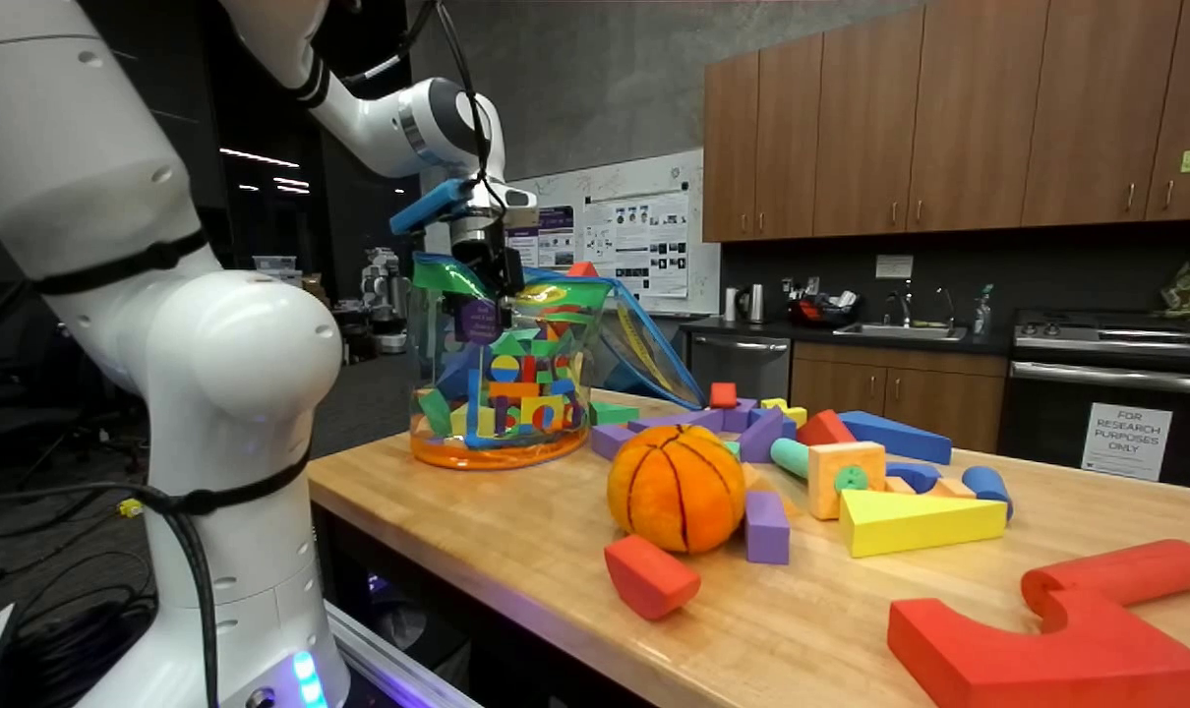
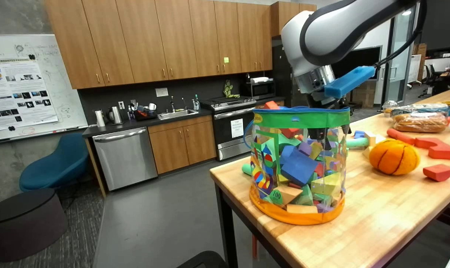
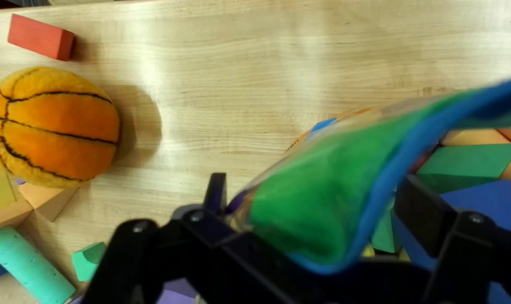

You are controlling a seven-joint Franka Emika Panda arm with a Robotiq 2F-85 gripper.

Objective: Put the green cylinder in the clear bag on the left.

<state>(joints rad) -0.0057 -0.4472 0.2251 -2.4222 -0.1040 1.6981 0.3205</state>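
I see a ball (image 1: 676,489) and blocks (image 1: 920,525); gripper (image 3: 312,196) spread apart, bag (image 2: 303,119) edge between; round green block (image 3: 29,265) lying down.

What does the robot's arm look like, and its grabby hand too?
The arm is white with big rounded joints, black straps and dark cables. Its base has a glowing blue light. The gripper is black, with two blocky fingers. Next to it are a silver collar and a bright blue bar.

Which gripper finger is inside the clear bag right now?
The finger at the wrist view's right, over the bagged toy blocks; the other finger stands outside the clear bag.
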